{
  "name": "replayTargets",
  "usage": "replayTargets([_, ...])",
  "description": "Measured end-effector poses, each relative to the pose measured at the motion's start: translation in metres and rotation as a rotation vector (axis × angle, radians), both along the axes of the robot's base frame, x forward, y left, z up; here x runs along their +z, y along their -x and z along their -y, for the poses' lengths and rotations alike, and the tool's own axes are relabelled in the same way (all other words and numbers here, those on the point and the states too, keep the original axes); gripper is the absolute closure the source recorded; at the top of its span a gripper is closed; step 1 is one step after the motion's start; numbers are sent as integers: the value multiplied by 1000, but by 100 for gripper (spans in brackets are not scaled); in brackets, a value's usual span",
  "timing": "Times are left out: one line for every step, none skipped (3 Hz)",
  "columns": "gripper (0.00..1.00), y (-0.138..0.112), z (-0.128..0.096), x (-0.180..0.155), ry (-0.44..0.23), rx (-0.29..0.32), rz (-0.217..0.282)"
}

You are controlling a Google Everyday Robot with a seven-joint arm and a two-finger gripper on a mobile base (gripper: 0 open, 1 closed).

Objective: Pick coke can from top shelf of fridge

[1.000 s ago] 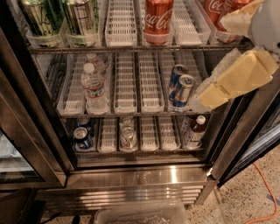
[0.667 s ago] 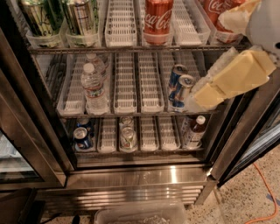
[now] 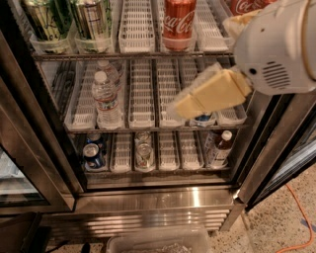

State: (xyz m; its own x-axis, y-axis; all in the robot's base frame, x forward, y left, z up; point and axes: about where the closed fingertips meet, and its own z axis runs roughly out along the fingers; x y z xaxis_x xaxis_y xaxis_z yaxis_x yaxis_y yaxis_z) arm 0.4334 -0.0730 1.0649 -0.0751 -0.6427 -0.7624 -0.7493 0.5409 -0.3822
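Note:
A red coke can stands at the front of a middle lane on the top shelf of the fridge. A second red can shows at the top right, partly hidden by my white arm. My gripper, with cream-coloured fingers, reaches left from the arm in front of the middle shelf. It is below and a little right of the coke can and holds nothing that I can see.
Two tall green-and-silver cans stand top left. Water bottles and a blue can behind the gripper are on the middle shelf. Cans and a brown bottle are on the bottom shelf. A clear bin sits on the floor.
My gripper and arm have moved left across the middle shelf and now cover most of the blue can. The cans and bottles have not moved.

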Motion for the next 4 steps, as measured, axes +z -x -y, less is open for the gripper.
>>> replayTargets([0, -31, -1, 6, -62, -65, 86])
replayTargets([0, -52, 4, 28, -136, -120, 159])
replayTargets([0, -52, 4, 28, -136, -121, 159])
replayTargets([0, -66, 7, 30, -162, -160, 197])
